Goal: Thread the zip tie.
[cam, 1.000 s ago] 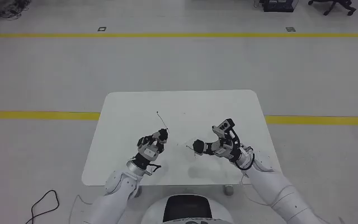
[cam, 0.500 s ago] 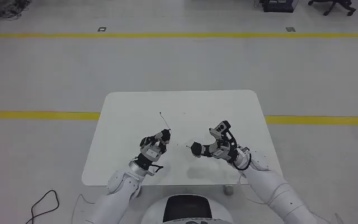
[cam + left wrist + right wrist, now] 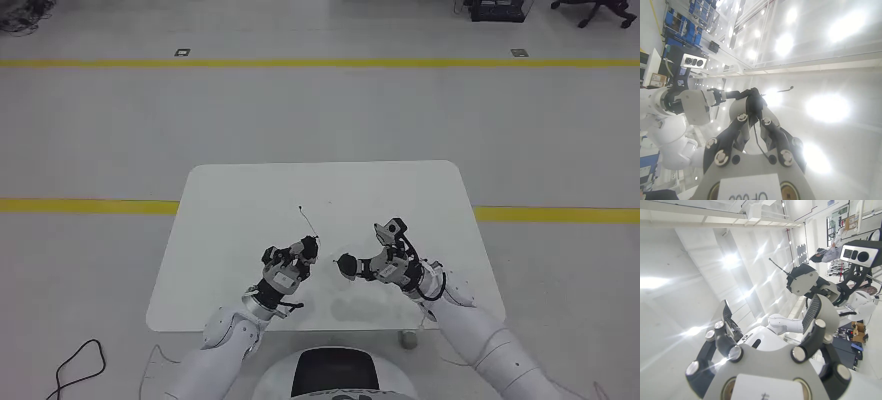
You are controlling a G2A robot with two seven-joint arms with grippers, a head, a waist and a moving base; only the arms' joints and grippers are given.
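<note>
Clamped the thin black plastic zip tie (image 3: pixel 308 223) in the left tool (image 3: pixel 306 245) above the white desk's (image 3: pixel 400 190) near middle, right tool (image 3: pixel 346 265) wide and empty beside it, threading apparently not yet begun.

The left arm (image 3: pixel 232 328) and right arm (image 3: pixel 472 312) both reach forward over the near part of the tabletop (image 3: pixel 400 190), elbows bent and forearms angled inward. The wrists are turned so that the two tools face each other, near but apart. The left tool (image 3: pixel 306 247) has its fingers pressed together at the tips, pinching the zip tie (image 3: pixel 307 222), and it tilts away from the body. The right tool (image 3: pixel 347 265) points toward the left one, its ribbed fingers (image 3: pixel 811 310) spread wide apart.
</note>
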